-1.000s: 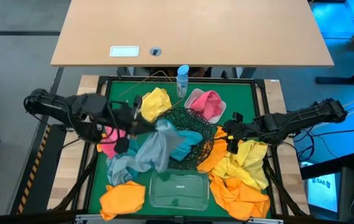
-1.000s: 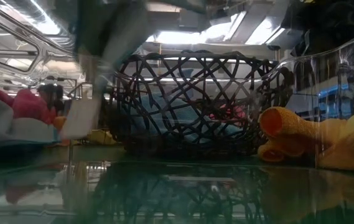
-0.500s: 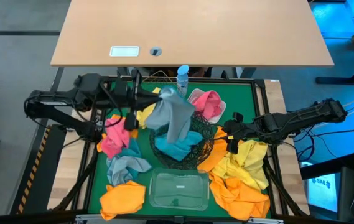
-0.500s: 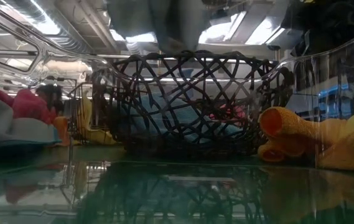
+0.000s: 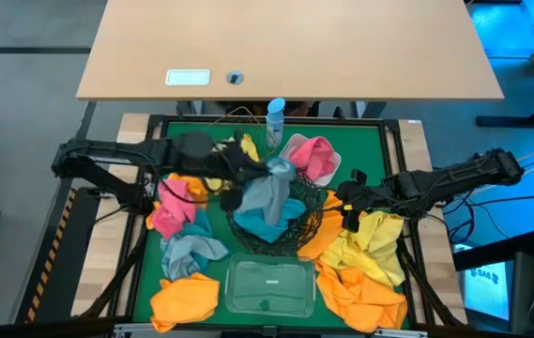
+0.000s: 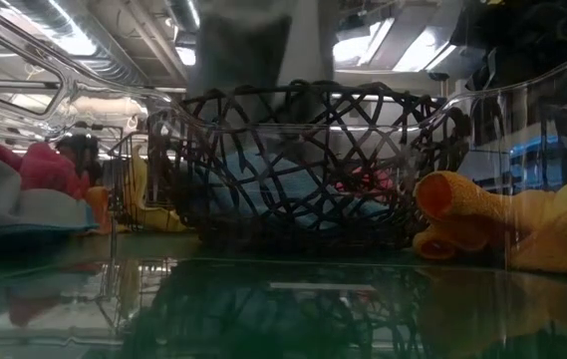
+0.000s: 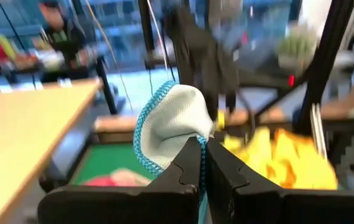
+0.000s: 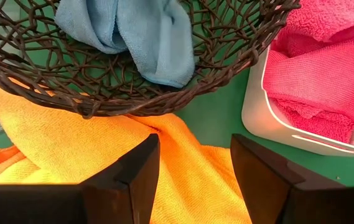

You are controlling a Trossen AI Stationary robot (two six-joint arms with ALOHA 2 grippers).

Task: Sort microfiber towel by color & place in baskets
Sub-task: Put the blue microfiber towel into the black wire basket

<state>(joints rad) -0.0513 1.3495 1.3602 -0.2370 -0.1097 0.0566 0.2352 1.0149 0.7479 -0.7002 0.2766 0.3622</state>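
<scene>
My left gripper [image 5: 273, 170] is shut on a grey towel [image 5: 267, 194] above the round black wire bowl [image 5: 295, 237]. A blue towel [image 5: 272, 226] lies in that bowl. In the low view the grey towel [image 6: 251, 60] hangs down into the bowl [image 6: 303, 170]. My right gripper [image 5: 346, 200] waits open at the bowl's right side, over an orange towel [image 8: 102, 155]. A pink towel [image 5: 312, 156] fills the white tray [image 5: 334, 171]. A yellow towel [image 5: 238, 148] sits in the copper wire basket. The clear tub [image 5: 268, 286] stands at the near edge. My left gripper [image 7: 203, 146] pinches a bunched fold of the grey towel, by its teal-stitched edge [image 7: 164, 127], between the two fingers [image 7: 188, 168]. Its upper part bulges above the fingertips; the rest hangs slack below the gripper, and its lower end [image 6: 293, 120] reaches inside the bowl.
Loose towels lie around the bowl: pink [image 5: 175, 205], grey [image 5: 191, 252] and orange [image 5: 187, 299] on the left, yellow [image 5: 370, 246] and orange [image 5: 360, 293] on the right. A blue-capped bottle [image 5: 275, 120] stands at the far edge.
My left gripper has carried the grey towel up from the table's left side, toward the far edge, then right over the black bowl and down. The towel has been lifted clear of the table and now hangs into the bowl.
</scene>
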